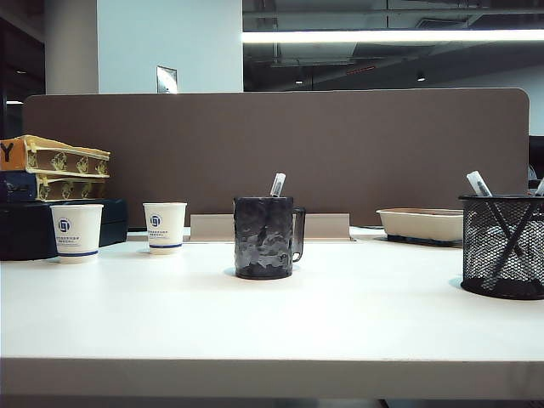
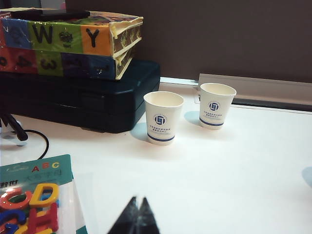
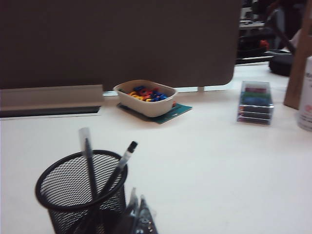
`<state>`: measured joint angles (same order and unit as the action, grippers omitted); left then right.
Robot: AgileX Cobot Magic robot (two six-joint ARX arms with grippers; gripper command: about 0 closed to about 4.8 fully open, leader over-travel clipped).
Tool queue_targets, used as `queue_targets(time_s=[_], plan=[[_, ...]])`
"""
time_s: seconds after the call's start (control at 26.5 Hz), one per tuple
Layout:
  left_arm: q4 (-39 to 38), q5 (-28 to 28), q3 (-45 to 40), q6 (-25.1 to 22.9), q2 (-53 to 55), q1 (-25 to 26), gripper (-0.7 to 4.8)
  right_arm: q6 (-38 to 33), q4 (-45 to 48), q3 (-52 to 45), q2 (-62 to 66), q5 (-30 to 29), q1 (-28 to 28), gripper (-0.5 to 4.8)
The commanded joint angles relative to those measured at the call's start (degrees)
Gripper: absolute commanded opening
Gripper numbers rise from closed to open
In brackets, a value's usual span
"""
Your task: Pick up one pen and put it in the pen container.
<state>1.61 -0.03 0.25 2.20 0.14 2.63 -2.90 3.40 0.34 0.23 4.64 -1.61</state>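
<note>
One pen (image 1: 277,184) in the dimpled mug (image 1: 265,237), two in the pen container (image 1: 503,245), two paper cups (image 1: 165,227); left gripper (image 2: 136,214) and right gripper (image 3: 138,214) closed, empty, over open tabletop (image 1: 357,314).

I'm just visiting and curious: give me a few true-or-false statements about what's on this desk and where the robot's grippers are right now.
1. A pen stands in the dark mug at the middle of the table. True.
2. The mesh pen container is empty. False: pens already stand in it.
3. Two paper cups stand upright on the left side. True.
4. The left gripper holds a pen. False: it is shut on nothing, well above the table near the letter toys.
5. The right gripper is shut, right beside the mesh pen container. True.
6. The beige tray holds pens. False: it holds colourful pieces.
</note>
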Motion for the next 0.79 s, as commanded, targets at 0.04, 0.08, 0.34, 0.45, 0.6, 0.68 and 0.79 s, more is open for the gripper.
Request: queue_targets(time_s=[0.04, 0.08, 0.34, 0.45, 0.6, 0.68, 0.79], plan=[[0.6, 0.1, 0.2, 0.0, 0.0, 0.0, -0.05, 0.2, 2.6, -0.3, -0.4, 1.8, 0.0, -0.01], [0.5, 0.1, 0.2, 0.0, 0.0, 0.0, -0.05, 0.2, 3.1, -0.3, -0.4, 1.8, 0.0, -0.01], [-1.9, 0.5, 0.2, 0.7, 0.0, 0.0, -0.05, -2.0, 4.6, -0.3, -0.4, 1.7, 0.0, -0.01], [-1.8, 3.0, 0.2, 1.5, 0.0, 0.0, -0.05, -4.0, 4.6, -0.3, -0.4, 1.7, 0.0, -0.01], [0.0, 7.0, 0.3, 4.3, 0.0, 0.0, -0.05, -10.6, 5.2, -0.1, -0.4, 1.1, 0.0, -0.01], [1.5, 7.2, 0.3, 4.5, 0.0, 0.0, -0.05, -10.6, 6.4, -0.1, -0.4, 0.0, 0.0, -0.01], [3.4, 7.2, 0.3, 4.5, 0.0, 0.0, -0.05, -10.6, 8.2, -0.1, -0.4, -2.6, 0.0, -0.01]])
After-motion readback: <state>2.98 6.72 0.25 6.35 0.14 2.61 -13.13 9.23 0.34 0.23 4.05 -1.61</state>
